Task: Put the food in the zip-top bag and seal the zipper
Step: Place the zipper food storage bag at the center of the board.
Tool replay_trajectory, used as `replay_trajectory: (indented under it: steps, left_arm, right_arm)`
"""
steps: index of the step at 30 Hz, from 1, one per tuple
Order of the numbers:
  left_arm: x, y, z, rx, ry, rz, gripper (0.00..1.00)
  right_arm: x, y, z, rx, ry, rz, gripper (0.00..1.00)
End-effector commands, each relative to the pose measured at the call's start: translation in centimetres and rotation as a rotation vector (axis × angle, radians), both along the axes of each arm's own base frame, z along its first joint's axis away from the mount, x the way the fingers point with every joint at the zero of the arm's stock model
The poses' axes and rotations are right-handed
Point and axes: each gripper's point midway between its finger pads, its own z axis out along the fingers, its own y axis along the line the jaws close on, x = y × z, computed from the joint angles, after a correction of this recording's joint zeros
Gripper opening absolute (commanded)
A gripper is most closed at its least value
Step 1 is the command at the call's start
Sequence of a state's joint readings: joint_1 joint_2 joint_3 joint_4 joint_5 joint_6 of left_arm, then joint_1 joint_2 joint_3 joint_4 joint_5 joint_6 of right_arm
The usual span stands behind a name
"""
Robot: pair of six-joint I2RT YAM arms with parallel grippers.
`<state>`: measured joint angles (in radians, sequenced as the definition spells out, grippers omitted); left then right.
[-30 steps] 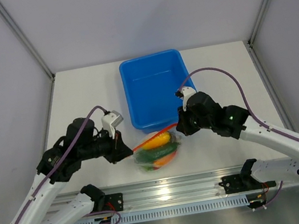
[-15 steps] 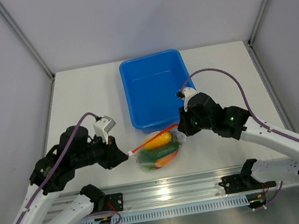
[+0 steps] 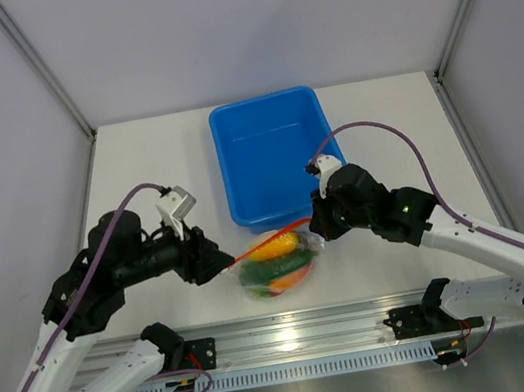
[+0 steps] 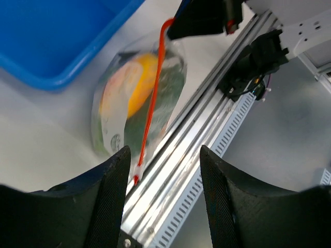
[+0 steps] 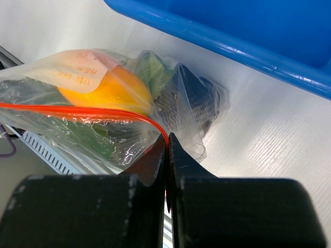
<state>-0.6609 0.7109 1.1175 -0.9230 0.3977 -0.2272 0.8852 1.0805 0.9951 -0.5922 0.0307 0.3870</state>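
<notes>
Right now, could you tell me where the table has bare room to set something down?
The table is bare left of the blue tub and right of it, beyond the right arm. The tub is empty. The near edge is crowded: the zip-top bag lies between the left gripper and the right gripper.

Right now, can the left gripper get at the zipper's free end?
Probably yes. The left gripper is open, and the loose end of the zipper lies just ahead of it with nothing in between. The right gripper is shut on the other end, which should steady the strip.
</notes>
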Motion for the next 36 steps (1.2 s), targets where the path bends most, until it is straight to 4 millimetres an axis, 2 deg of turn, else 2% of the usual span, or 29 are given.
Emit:
replay_trajectory:
  steps: [1, 2, 3, 5, 6, 9, 13, 17, 25, 27, 30, 33, 35, 36]
  left_arm:
    - [1.3, -3.0, 3.2, -0.079, -0.133, -0.119, 0.59]
    - [1.4, -3.5, 3.1, -0.071, -0.138, -0.138, 0.59]
    - [2.1, -4.2, 2.1, -0.033, -0.127, -0.153, 0.60]
    - [2.0, -5.3, 1.5, 0.000, -0.127, -0.198, 0.61]
    - [2.6, -5.8, 0.4, 0.041, -0.118, -0.199, 0.62]
    - [3.2, -7.0, -1.1, 0.094, -0.105, -0.215, 0.63]
    - [4.4, -7.6, -2.3, 0.142, -0.108, -0.185, 0.66]
    - [6.0, -7.7, -3.4, 0.200, -0.126, -0.142, 0.64]
    - [6.4, -8.5, -6.0, 0.253, -0.080, -0.170, 0.61]
    - [6.6, -8.6, -5.9, 0.250, -0.091, -0.162, 0.59]
    - [7.0, -9.0, -4.4, 0.203, -0.149, -0.158, 0.59]
    - [7.0, -9.5, -3.9, 0.196, -0.158, -0.185, 0.59]
    - [6.9, -9.6, -4.2, 0.215, -0.132, -0.204, 0.55]
    - [6.9, -9.9, -5.0, 0.231, -0.107, -0.216, 0.53]
  right_arm:
    - [0.0, 0.7, 1.7, 0.044, -0.049, 0.035, 0.00]
    - [0.1, 0.7, 2.0, 0.046, -0.056, 0.040, 0.00]
    - [0.1, 0.7, 2.1, 0.047, -0.059, 0.041, 0.00]
    - [0.2, 0.9, 2.6, 0.053, -0.069, 0.044, 0.00]
    - [0.3, 0.9, 2.7, 0.056, -0.073, 0.045, 0.00]
    - [0.3, 1.2, 3.1, 0.063, -0.076, 0.054, 0.00]
    - [0.0, 1.6, 3.2, 0.075, -0.070, 0.081, 0.00]
    - [0.0, 1.6, 3.0, 0.072, -0.069, 0.084, 0.00]
    - [0.1, 1.8, 3.5, 0.076, -0.079, 0.095, 0.00]
    - [0.1, 1.9, 3.4, 0.074, -0.077, 0.099, 0.00]
    - [0.0, 1.9, 3.3, 0.071, -0.075, 0.101, 0.00]
    - [0.0, 1.9, 3.3, 0.073, -0.073, 0.103, 0.00]
    - [0.0, 1.9, 3.5, 0.077, -0.076, 0.103, 0.00]
    - [0.0, 1.9, 3.6, 0.077, -0.080, 0.104, 0.00]
